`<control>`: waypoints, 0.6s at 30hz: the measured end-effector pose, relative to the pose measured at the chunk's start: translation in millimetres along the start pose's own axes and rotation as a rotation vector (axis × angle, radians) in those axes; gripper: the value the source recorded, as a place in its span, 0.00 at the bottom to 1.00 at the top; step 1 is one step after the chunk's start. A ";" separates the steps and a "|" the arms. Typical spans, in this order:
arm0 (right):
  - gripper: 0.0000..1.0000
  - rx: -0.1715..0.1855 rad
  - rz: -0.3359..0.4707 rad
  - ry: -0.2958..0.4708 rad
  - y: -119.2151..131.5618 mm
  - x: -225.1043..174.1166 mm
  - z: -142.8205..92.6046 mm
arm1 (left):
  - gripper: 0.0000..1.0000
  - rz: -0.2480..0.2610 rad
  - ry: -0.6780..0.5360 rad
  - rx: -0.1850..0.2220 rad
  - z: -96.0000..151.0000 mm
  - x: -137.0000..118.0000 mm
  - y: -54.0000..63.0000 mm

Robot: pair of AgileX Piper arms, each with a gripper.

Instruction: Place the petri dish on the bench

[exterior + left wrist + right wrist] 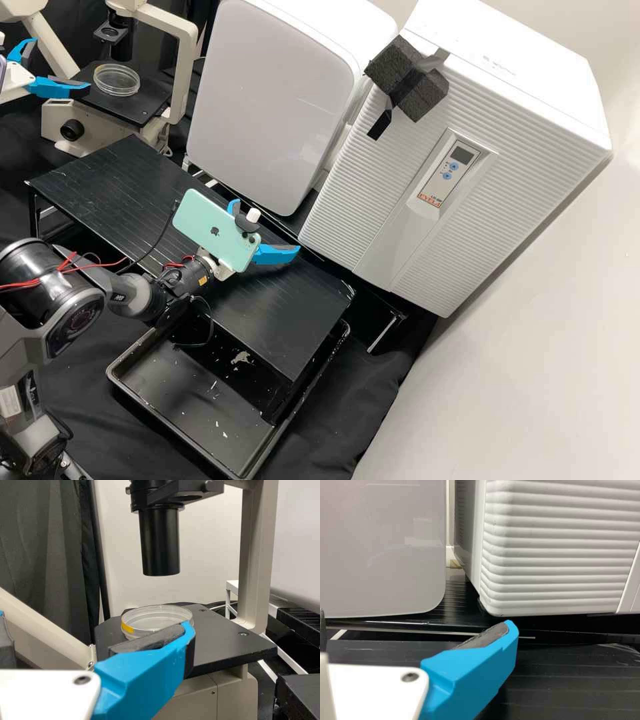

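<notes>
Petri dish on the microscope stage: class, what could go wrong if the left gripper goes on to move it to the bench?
The left gripper is open close to the petri dish, so an off-centre approach could push it along the flat stage.
A black cylinder hangs above the stage; lifting too high might strike it.
The dish's clear, smooth-looking wall could slip in a light grasp.

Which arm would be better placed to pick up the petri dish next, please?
The left, I think: the left gripper is open close to the petri dish on the microscope stage, while the right gripper hangs open over the black bench, well away from it.
</notes>
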 end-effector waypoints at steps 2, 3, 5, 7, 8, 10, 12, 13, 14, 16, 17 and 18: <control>1.00 0.000 0.000 0.000 0.0 0.0 0.0 | 1.00 0.000 0.000 0.000 0.0 0.0 0.0; 1.00 0.000 0.000 0.000 0.0 0.0 0.0 | 1.00 0.000 0.000 0.000 0.0 0.0 0.0; 1.00 0.000 0.000 0.000 0.0 0.0 0.0 | 1.00 0.000 0.000 0.000 0.0 0.0 0.0; 1.00 0.000 0.000 0.000 0.0 0.0 0.0 | 1.00 0.000 0.000 0.000 0.0 0.0 0.0; 1.00 0.000 0.000 0.000 0.0 0.0 0.0 | 1.00 0.000 0.000 0.000 0.0 0.0 0.0; 1.00 0.000 0.000 0.000 0.0 0.0 0.0 | 1.00 -0.002 0.000 0.000 -0.1 0.2 -0.6; 1.00 0.000 0.000 0.000 0.0 0.0 0.0 | 1.00 -0.004 -0.001 0.000 0.4 2.4 -1.5; 1.00 0.000 0.000 0.000 0.0 0.0 0.0 | 1.00 -0.004 -0.004 0.000 1.1 4.9 -2.0; 1.00 0.000 0.000 0.000 0.0 0.0 0.0 | 1.00 0.000 -0.005 -0.005 1.2 7.9 -1.4; 1.00 0.000 0.000 0.000 0.0 0.0 0.0 | 1.00 0.000 -0.022 -0.023 4.7 14.6 -2.4; 1.00 0.000 0.000 0.000 0.0 0.0 0.0 | 1.00 0.000 -0.034 -0.029 6.8 17.1 -2.5; 1.00 0.000 0.000 0.000 0.0 0.0 0.0 | 1.00 0.000 -0.051 -0.033 9.8 20.8 -2.9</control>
